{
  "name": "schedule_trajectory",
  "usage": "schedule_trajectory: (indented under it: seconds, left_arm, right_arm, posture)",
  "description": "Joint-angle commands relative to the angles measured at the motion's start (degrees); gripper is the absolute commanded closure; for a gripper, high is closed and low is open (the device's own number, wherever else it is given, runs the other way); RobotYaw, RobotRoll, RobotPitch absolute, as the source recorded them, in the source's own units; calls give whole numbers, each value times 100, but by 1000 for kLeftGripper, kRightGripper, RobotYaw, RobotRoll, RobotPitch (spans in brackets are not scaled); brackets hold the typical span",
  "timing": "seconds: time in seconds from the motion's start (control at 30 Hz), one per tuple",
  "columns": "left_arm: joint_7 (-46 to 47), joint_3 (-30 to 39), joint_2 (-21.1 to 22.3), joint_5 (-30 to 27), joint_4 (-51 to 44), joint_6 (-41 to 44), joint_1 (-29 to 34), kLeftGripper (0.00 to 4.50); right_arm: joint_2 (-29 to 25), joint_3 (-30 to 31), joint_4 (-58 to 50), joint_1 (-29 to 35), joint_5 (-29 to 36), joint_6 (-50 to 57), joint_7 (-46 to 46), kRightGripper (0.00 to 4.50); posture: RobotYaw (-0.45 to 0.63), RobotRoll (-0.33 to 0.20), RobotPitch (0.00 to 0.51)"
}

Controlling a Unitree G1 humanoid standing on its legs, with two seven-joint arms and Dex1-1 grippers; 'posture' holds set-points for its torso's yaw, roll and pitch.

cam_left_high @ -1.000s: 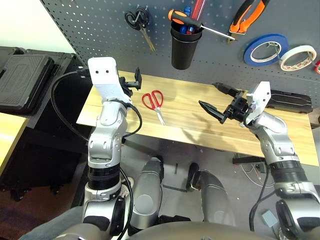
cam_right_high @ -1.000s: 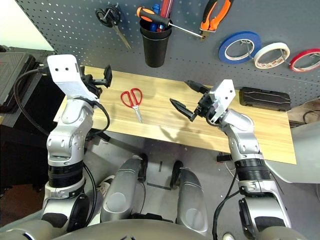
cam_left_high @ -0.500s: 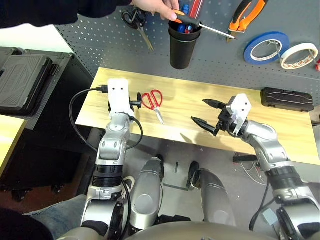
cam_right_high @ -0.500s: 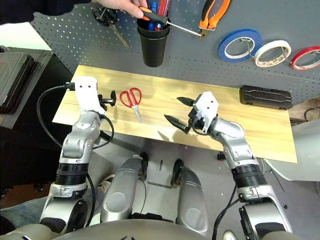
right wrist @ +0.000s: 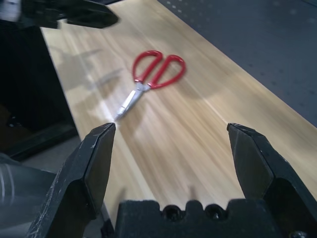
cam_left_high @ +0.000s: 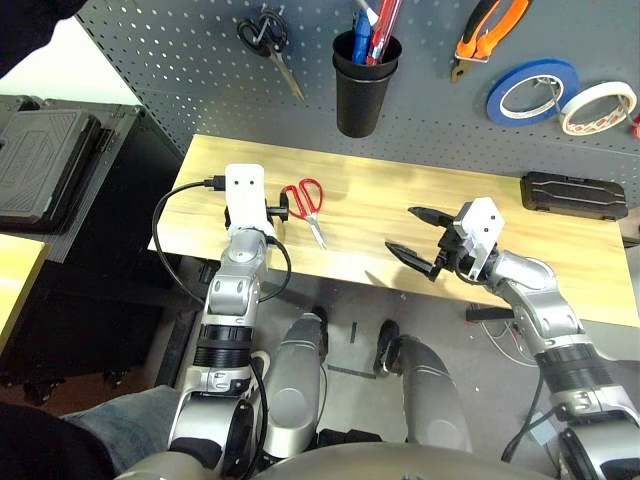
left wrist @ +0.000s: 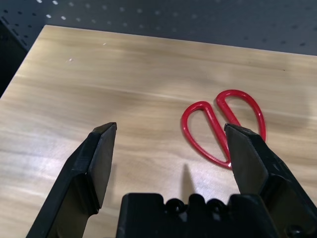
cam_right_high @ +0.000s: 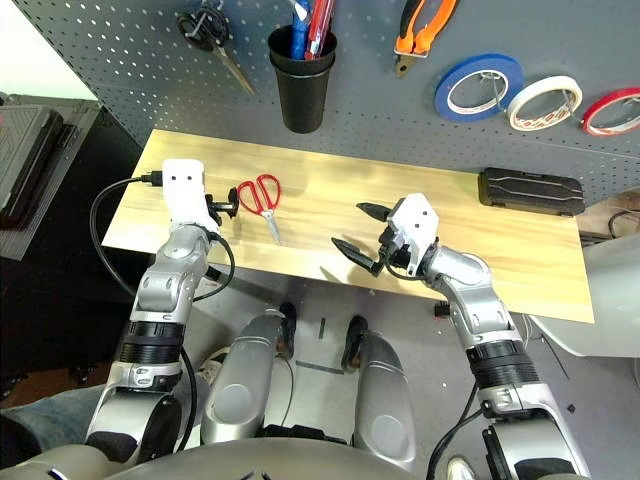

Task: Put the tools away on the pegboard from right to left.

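Red-handled scissors [cam_left_high: 306, 203]: flat on the tabletop [cam_left_high: 560, 270], just beside the left gripper [left wrist: 173, 148], fingers spread wide, empty. Right gripper [cam_left_high: 415, 238]: spread, empty, apart. Pegboard [cam_left_high: 180, 60]: pliers [cam_left_high: 485, 28], white tape roll [cam_left_high: 596, 108] hung. Change: a hand has lifted the screwdriver off the cup [cam_left_high: 358, 85]; left arm lowered. Scissors appear the last item.

- Your left gripper [cam_left_high: 262, 206] sits left of centre in the head view, its silver forearm rising straight up from the bottom edge, black fingers [left wrist: 99, 158] spread wide with nothing between them.
- Your right gripper [cam_left_high: 417, 240] sits right of centre, its forearm angling in from the lower right, pointing toward picture left, fingers [right wrist: 96, 163] fully apart and empty.
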Motion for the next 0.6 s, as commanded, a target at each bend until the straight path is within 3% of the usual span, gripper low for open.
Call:
schedule_trajectory:
  seconds: [0.03, 0.4, 0.6]
  left_arm:
    - [-55, 0, 16, 17, -78, 53, 127, 47]
    - [-9, -22, -16, 65, 429, -77, -85, 47]
    - [123, 98, -88, 46, 1354, -278, -537, 47]
  right_arm:
    - [0, -42, 27, 107, 38, -78, -9, 0]
    - [-12, -64, 73, 38, 46, -170, -19, 0]
    - [-52, 3, -137, 139, 29, -91, -14, 0]
  posture:
    - [241, 0, 355]
    - [224, 0, 342]
    - [183, 0, 346]
